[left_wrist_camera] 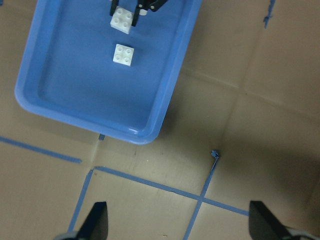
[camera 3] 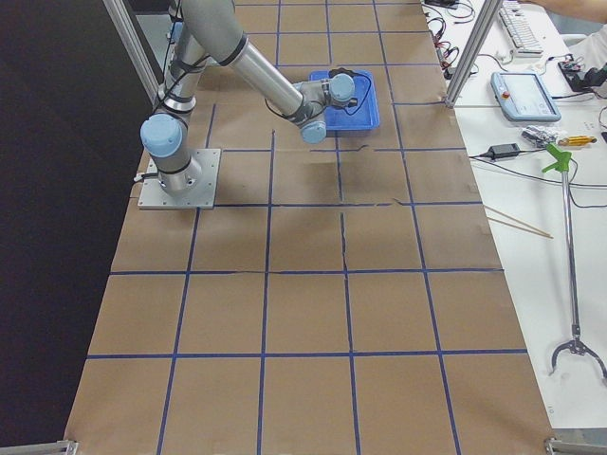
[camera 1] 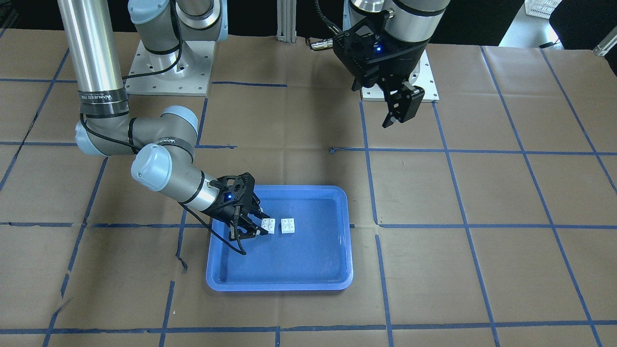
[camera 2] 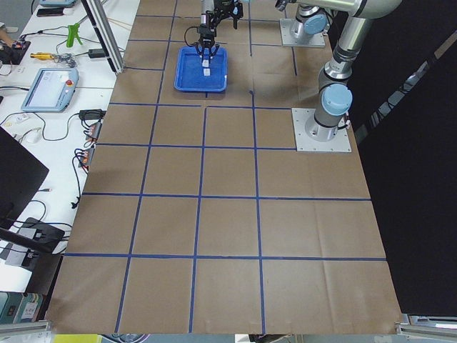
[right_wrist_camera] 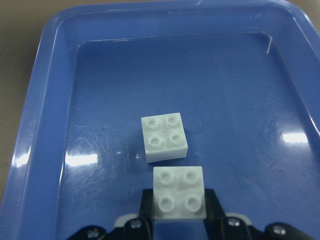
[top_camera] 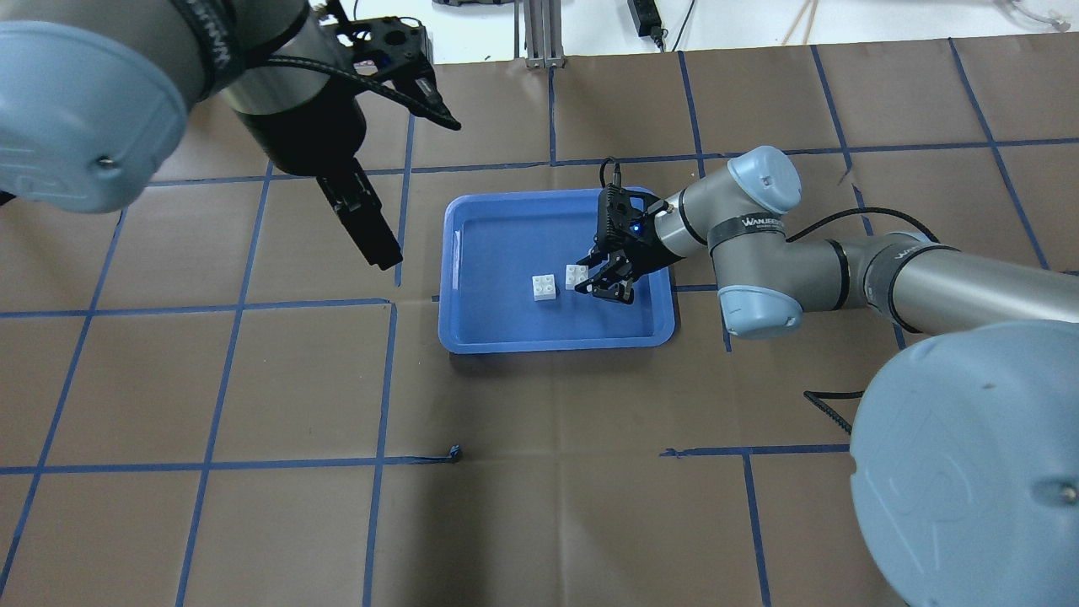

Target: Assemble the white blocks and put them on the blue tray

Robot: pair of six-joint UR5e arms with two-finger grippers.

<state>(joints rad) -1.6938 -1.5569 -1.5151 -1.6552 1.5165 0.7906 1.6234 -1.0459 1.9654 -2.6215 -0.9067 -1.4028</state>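
Two white blocks (right_wrist_camera: 164, 137) sit studs-up inside the blue tray (top_camera: 506, 244). The tray lies on the paper-covered desk (camera 1: 482, 193), about midway along its length and closer to the operators' edge than to the robot's edge. The right gripper (top_camera: 594, 282) reaches low into the tray from the robot's right, its pincer drawn narrow on one block (right_wrist_camera: 178, 194), with a black finger (right_wrist_camera: 146, 207) against each of two opposite sides. The other block lies loose on the tray floor just beside the held one, turned slightly askew to it, a thin strip of blue showing between them. Whether the held block rests on the tray floor or hangs just clear of it cannot be told. The left gripper (camera 1: 401, 108) hangs high over brown paper about midway between the robot's edge and the operators' edge, well apart from the tray, its pincer spread wide. Its wrist camera looks down on a corner of the tray and both blocks. Blue tape lines (camera 1: 448, 152) divide the desk into squares.
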